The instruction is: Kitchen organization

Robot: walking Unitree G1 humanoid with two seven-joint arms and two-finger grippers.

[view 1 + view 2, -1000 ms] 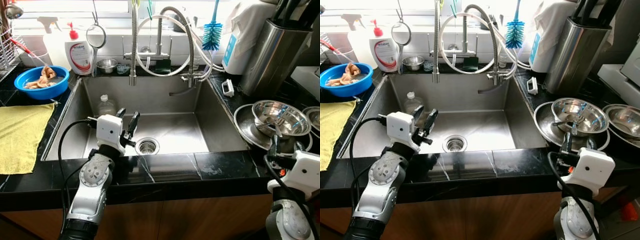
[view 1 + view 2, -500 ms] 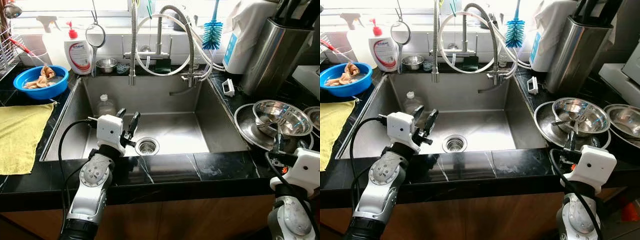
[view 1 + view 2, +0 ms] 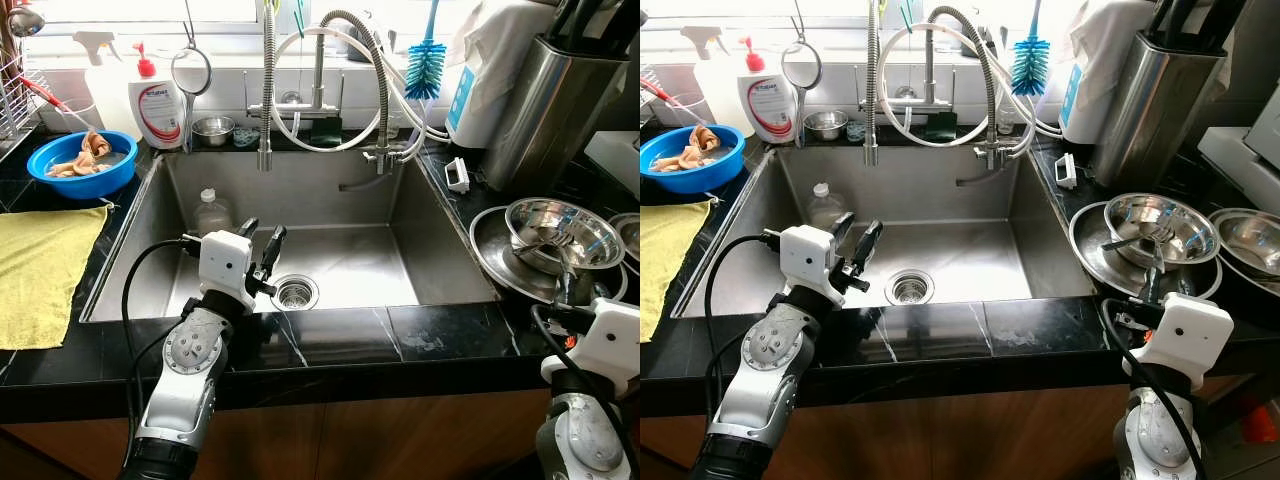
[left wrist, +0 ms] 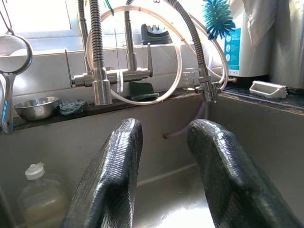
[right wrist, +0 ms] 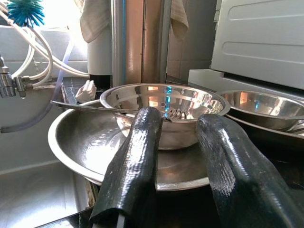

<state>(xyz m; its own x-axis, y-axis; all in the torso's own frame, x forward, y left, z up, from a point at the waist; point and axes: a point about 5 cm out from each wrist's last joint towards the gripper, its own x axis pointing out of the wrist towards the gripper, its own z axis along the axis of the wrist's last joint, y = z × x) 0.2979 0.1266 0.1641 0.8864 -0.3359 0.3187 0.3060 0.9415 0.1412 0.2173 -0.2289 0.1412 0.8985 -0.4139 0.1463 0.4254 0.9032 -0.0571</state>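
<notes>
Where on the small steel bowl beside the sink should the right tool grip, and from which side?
Grip the near rim of the small steel bowl, coming from the front. It sits upright inside a wider steel bowl, rim exposed, directly ahead of the open right tool.

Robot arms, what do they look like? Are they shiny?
Yes, a bit! Each arm is silver metal with round joints and little holes. At the wrist sits a white box, with a black cable looping out of it. The left gripper and the right gripper each have two long black fingers with a bumpy, ribbed surface.
</notes>
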